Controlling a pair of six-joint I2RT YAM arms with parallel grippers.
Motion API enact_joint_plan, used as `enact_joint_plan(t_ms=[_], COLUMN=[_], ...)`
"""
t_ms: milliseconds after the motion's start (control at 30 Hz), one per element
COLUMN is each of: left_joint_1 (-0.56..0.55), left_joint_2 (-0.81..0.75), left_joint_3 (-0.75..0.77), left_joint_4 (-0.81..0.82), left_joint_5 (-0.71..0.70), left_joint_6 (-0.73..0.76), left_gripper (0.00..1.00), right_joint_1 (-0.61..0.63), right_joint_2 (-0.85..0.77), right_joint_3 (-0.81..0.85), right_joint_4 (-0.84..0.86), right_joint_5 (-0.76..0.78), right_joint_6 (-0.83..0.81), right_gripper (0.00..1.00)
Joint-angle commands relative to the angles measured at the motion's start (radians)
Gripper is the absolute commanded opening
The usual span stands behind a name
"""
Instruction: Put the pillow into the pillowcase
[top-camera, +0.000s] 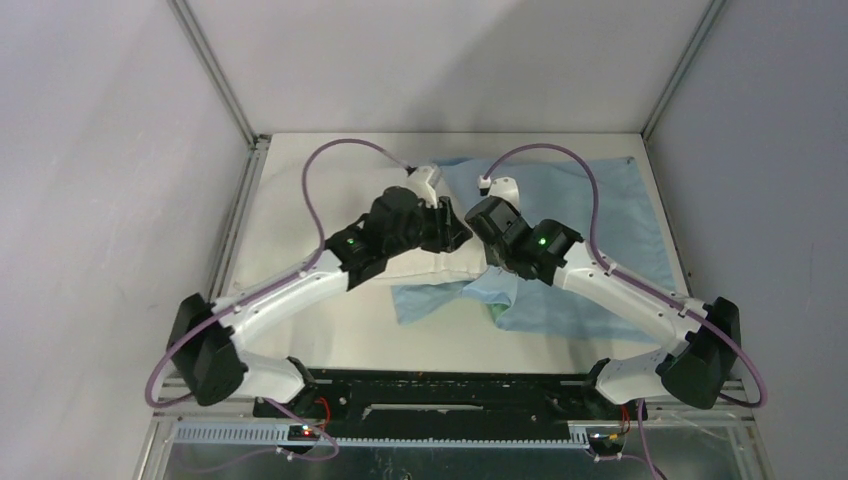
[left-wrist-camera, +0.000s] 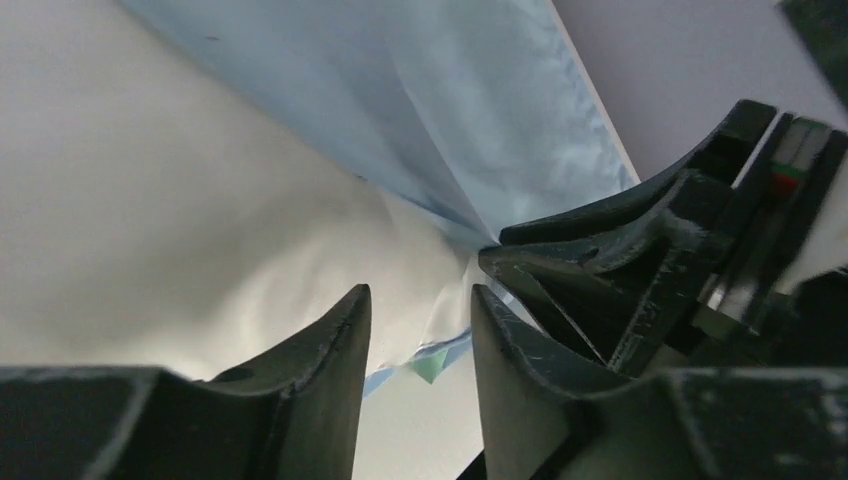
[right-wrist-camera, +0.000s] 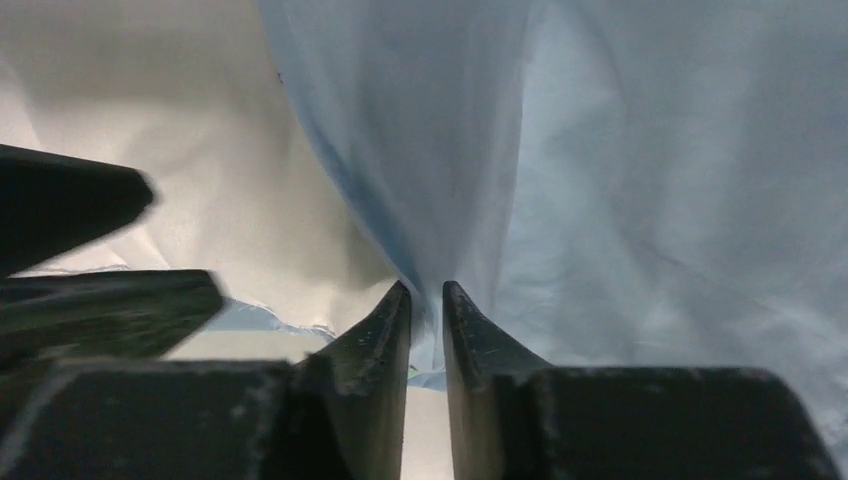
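Lying mostly outside the pillowcase (top-camera: 620, 215), the pillow (top-camera: 432, 266) is not held by left jaws; right jaws clench pillowcase cloth, both arms angled inward.

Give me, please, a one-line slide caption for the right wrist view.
Right gripper pinches a fold of the light blue pillowcase beside the cream pillow.

Grey walls (top-camera: 100, 150), white table (top-camera: 420, 340), aluminium corner posts (top-camera: 213, 70)
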Motion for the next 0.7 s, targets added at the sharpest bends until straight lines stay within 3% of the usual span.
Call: enact_joint_plan(t_ms=[0,133,467,667], left_joint_1=[-0.016,-0.023,-0.026,-0.036], left_joint_2=[0.076,0.118,0.285,0.418], left_joint_3=[-0.012,-0.049,-0.082,-0.043], left_joint_4=[0.167,0.269,0.537,0.608], left_joint_5=[0.134,0.180,0.196,0.121], left_joint_6=[-0.030,-0.080,-0.168,-0.217], left_gripper=[0.41,0.34,0.15,0.03], right_joint_1=[0.002,-0.007,0.010,0.055], right_joint_2=[-0.024,-0.053,-0.260,-0.349], right_joint_3=[0.006,0.006,-0.065,-0.093], right_joint_4=[-0.003,0.008,0.180,0.337], right_joint_5=[0.044,0.030,-0.051,-0.186], right_joint_6=[0.028,0.049,0.100,0.055], right_gripper=[0.16,0.00,0.00,0.00])
